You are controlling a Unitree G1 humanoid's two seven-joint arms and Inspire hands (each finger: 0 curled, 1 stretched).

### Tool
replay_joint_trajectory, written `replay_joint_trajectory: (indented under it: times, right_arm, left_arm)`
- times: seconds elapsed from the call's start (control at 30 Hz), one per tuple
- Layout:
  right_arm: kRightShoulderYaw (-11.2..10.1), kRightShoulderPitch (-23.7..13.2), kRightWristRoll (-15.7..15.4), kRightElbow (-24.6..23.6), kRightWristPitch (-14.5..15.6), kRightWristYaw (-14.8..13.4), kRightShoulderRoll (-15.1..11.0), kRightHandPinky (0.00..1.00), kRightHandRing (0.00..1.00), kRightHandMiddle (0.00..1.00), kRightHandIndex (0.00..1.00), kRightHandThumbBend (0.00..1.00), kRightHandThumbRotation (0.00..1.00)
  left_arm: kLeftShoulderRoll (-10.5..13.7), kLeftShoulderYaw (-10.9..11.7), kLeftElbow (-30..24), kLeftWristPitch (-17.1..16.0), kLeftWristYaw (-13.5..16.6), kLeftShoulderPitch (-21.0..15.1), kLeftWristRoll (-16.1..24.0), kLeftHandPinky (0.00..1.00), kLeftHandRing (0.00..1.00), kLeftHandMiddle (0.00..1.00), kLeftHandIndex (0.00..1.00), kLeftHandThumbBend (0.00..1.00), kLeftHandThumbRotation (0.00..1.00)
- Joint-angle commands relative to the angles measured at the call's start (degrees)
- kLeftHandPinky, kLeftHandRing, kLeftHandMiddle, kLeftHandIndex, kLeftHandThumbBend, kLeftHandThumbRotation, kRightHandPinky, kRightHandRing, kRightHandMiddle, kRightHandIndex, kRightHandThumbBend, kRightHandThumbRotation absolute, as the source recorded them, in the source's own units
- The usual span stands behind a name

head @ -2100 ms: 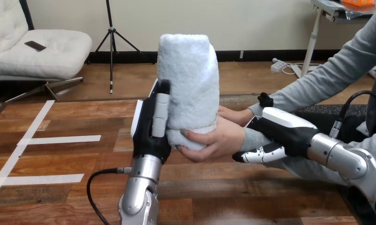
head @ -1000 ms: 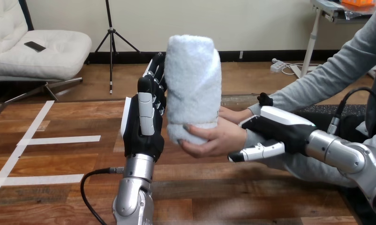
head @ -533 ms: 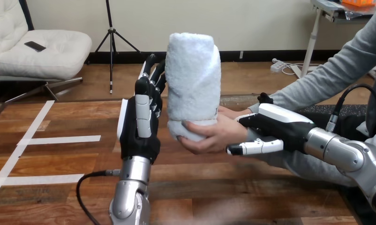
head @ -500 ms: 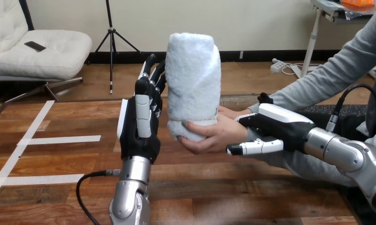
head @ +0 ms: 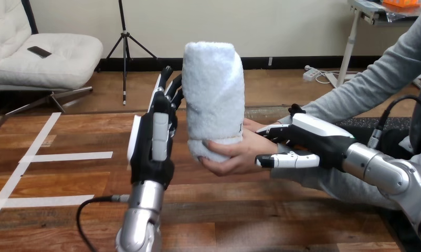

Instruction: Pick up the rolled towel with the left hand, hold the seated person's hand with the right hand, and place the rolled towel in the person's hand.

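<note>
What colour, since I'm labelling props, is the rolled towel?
Plain white; the rolled towel shows best in the head view, upright in the person's hand.

You saw the rolled towel [head: 213, 94], white and fluffy, standing nearly upright at the view's centre, its lower end resting in the person's hand [head: 237, 157], whose fingers curled around its base from the right.

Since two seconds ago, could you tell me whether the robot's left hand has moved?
Yes. The left hand has opened and drawn left, away from the rolled towel, toward the white tape strips.
</note>
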Motion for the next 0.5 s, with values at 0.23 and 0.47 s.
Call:
replay_joint_trajectory:
  times: [0.23, 0.47]
  right_arm:
    - [-4.55, 1.7, 3.21, -5.13, -0.88, -2.66, -1.59, 0.69, 0.8, 0.82, 0.85, 1.0, 1.0]
    - [-6.5, 3.73, 5.19, -7.69, -0.1, -2.23, -1.58, 0.7, 0.81, 0.83, 0.85, 1.0, 1.0]
  left_arm:
    - [0.36, -1.7, -8.83, -1.29, -1.16, 6.08, 0.34, 0.96, 0.88, 0.89, 0.95, 1.0, 0.99]
    - [0.9, -2.42, -13.45, -1.07, -2.48, 10.04, -0.85, 0.94, 0.88, 0.88, 0.93, 1.0, 1.0]
